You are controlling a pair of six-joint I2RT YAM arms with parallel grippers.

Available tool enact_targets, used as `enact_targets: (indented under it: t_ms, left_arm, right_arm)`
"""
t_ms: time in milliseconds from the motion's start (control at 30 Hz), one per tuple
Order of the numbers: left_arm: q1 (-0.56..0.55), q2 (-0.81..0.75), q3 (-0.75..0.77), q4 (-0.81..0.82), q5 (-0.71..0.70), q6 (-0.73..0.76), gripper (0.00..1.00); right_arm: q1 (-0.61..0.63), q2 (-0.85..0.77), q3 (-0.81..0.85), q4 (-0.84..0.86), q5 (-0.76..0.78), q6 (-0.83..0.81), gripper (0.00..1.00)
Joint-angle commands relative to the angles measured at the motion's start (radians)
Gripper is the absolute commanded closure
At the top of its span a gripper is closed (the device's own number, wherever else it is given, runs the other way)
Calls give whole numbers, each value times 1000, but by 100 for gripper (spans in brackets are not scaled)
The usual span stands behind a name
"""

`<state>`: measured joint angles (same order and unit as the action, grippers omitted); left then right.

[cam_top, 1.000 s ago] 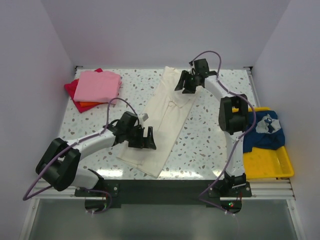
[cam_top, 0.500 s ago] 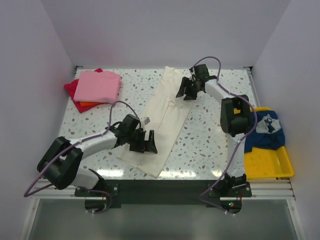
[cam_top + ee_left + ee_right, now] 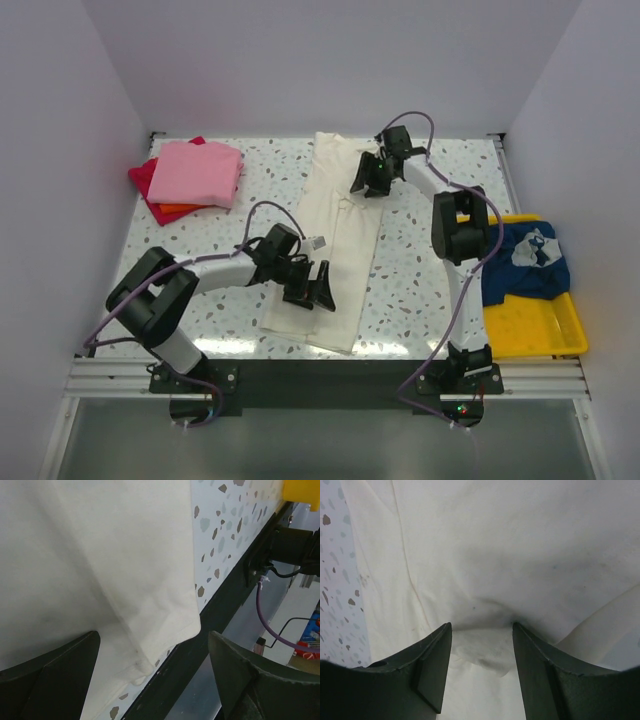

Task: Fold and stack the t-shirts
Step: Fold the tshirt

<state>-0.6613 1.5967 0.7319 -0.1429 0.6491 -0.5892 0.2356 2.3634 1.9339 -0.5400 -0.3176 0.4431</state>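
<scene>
Speckled desk (image 3: 270, 175) is carrying everything, w/ both arms reaching out over it. Large cream t-shirt (image 3: 335, 215) is lying as a long folded strip down the middle. It's running from under the R hand (image 3: 366, 186) at its far end to under the L hand (image 3: 310, 297) towards its near end. Its near hem corner is showing between the L hand's fingers in the wrist view, close to the desk's front edge.

Yellow tray (image 3: 530, 330) is sitting well off to the R hand's right, at the desk's side edge. Navy t-shirt (image 3: 525, 265) w/ white print is lying crumpled in the tray's far half.

Pink t-shirt (image 3: 198, 172) is lying folded well to the left of both hands, by the far-left corner. It's resting on a red one (image 3: 143, 178) and an orange one (image 3: 170, 212), w/ edges of both poking out.

L hand is sitting low over the cream shirt w/ fingers (image 3: 55, 675) standing wide apart, holding nothing. R hand is pointing down onto the shirt, fingers (image 3: 430, 670) standing approx half apart. Cloth is puckering up into the gap btwn them; can't tell if it's pinched or only pressed
</scene>
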Motion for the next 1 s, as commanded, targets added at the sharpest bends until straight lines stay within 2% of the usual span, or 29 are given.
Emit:
enact_targets:
  t_ms: [0,300,533,833,967]
  left_arm:
    - [-24,80,40,-20,26,43,4]
    - [-55,184,126,-11,99,77,4]
    - [-75,217,179,-27,90,106,4]
    - [-72,86,359,-139,-123,183,2]
    - [-69,-44,339,-178,-273,190,0]
  right_arm:
    - [2,80,81,-54,63,-41,44]
    - [2,187,226,-92,48,-56,43]
    - [2,186,232,-72,3,-58,43]
    - [2,24,234,-25,-34,-103,42]
    - [4,-206,99,37,15,-103,42]
